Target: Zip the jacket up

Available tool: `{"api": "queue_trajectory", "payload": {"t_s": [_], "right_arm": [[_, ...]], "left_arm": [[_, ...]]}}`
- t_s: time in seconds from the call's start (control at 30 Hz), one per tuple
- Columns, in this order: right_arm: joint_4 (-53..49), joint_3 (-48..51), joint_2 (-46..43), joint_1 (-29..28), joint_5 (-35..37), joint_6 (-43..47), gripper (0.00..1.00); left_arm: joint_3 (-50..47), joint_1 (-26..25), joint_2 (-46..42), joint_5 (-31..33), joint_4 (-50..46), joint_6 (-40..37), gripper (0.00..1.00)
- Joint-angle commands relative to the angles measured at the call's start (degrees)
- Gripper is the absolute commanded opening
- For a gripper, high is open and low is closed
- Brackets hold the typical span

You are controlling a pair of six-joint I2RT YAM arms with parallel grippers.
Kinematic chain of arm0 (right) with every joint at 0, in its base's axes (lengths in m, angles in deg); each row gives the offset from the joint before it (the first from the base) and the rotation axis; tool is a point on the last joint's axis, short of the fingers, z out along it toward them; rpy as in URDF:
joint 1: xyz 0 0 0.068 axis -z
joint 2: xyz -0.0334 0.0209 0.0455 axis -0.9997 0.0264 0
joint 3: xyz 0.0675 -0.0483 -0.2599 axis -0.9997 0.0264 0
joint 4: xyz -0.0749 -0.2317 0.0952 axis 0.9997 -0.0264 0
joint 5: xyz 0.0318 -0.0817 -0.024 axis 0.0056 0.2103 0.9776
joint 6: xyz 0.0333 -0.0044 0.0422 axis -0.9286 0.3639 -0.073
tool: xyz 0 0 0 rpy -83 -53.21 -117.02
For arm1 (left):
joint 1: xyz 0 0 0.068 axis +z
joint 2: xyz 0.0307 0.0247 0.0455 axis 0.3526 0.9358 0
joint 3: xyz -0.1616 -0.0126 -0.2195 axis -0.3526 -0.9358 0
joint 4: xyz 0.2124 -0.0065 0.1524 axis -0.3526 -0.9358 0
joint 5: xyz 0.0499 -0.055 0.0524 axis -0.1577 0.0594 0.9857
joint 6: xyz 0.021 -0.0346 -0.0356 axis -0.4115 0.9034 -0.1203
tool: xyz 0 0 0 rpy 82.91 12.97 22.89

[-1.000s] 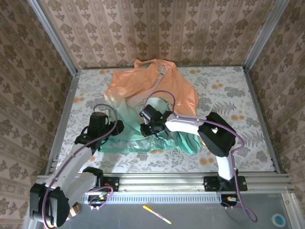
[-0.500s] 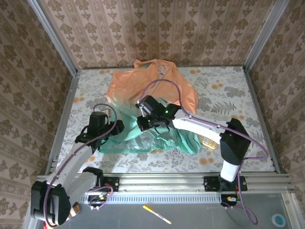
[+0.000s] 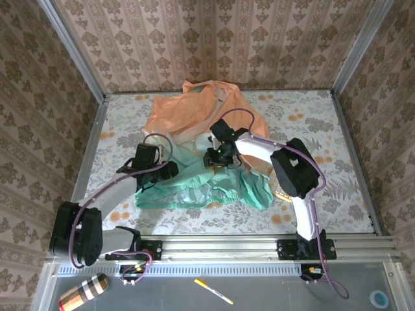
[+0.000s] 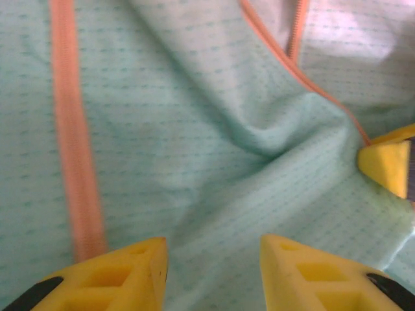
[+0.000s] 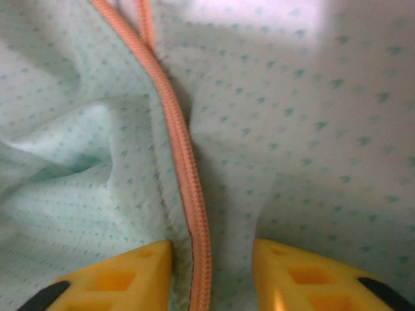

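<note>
The jacket (image 3: pixel 194 120) lies crumpled on the table, peach-orange at the far end and teal-green (image 3: pixel 214 191) at the near hem. My left gripper (image 3: pixel 166 172) hovers at the teal part's left side, open (image 4: pixel 213 251) over bare teal fabric, with an orange zipper strip (image 4: pixel 72 162) to its left. One yellow finger of the other gripper (image 4: pixel 386 166) shows at the right edge of the left wrist view. My right gripper (image 3: pixel 217 155) sits mid-jacket, open (image 5: pixel 211 258), its fingers straddling an orange zipper edge (image 5: pixel 187 188) without closing on it.
A beige calculator (image 3: pixel 283 194) peeks out beside the jacket's right hem, under the right arm. On the ledge in front of the rail lie a pen (image 3: pixel 214 291) and a striped wooden cylinder (image 3: pixel 81 293). Metal frame posts and patterned walls surround the floral table (image 3: pixel 324 129).
The right gripper moved right and farther up the jacket, its elbow swinging back. The left gripper slid right onto the teal fabric. Both are now open.
</note>
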Motion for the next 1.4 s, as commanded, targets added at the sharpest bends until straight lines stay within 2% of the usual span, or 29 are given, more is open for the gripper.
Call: {"api": "queue_trajectory", "payload": {"t_s": [0.0, 0.1, 0.13, 0.23, 0.37, 0.5, 0.67, 0.7, 0.77, 0.83, 0.93, 0.97, 1.07, 1.17, 1.37], "right_arm": [[4.5, 3.2, -6.7, -1.5, -4.0, 0.4, 0.40], [7.9, 8.1, -9.9, -1.2, -4.0, 0.2, 0.42], [8.6, 9.4, -10.9, -1.1, -4.1, -0.2, 0.42], [10.0, 12.7, -13.8, -0.5, -3.1, -1.2, 0.43], [9.9, 15.4, -17.9, 0.4, 0.9, -1.4, 0.44], [9.6, 17.5, -20.5, 1.1, 3.5, -0.8, 0.44], [10.1, 20.3, -21.6, 1.1, 3.7, -1.0, 0.44], [10.5, 21.1, -21.6, 1.1, 3.6, -1.2, 0.44], [11.6, 22.6, -21.4, 1.0, 2.9, -1.5, 0.44], [12.4, 23.9, -21.0, 0.6, 2.8, -1.5, 0.44], [13.2, 25.2, -19.8, 0.0, 3.0, -1.7, 0.44], [13.4, 25.4, -19.3, -0.1, 3.0, -1.7, 0.44], [14.2, 25.9, -17.9, -0.5, 3.0, -1.9, 0.43], [14.8, 26.2, -16.6, -0.6, 3.3, -2.0, 0.43], [15.5, 26.2, -14.3, -0.6, 3.7, -1.7, 0.42]], "left_arm": [[2.4, -1.9, -0.2, 2.3, -2.6, -2.8, 0.42], [3.8, -5.4, -1.0, 3.6, -2.9, -7.1, 0.46], [4.4, -8.1, -1.3, 4.7, -3.0, -9.4, 0.48], [6.4, -14.1, -0.9, 9.8, -4.5, -15.5, 0.52], [7.7, -20.4, 2.0, 15.6, -4.4, -19.7, 0.57], [9.2, -24.9, 7.3, 19.8, -3.5, -21.9, 0.61], [12.5, -26.7, 16.1, 23.3, -4.6, -21.5, 0.61], [13.3, -26.9, 17.5, 24.2, -5.2, -21.3, 0.59], [15.5, -27.4, 19.8, 26.8, -8.3, -20.0, 0.49], [17.4, -27.5, 20.6, 27.7, -11.2, -19.2, 0.25], [17.9, -27.5, 18.4, 26.1, -12.5, -19.7, 0.03], [17.9, -27.5, 17.4, 25.5, -12.8, -19.8, 0.00], [18.2, -26.8, 13.5, 22.5, -14.4, -19.9, 0.00], [18.0, -25.6, 9.5, 16.4, -15.6, -19.5, 0.00], [16.6, -24.1, 3.1, -0.3, -14.5, -17.7, 0.00]]}}
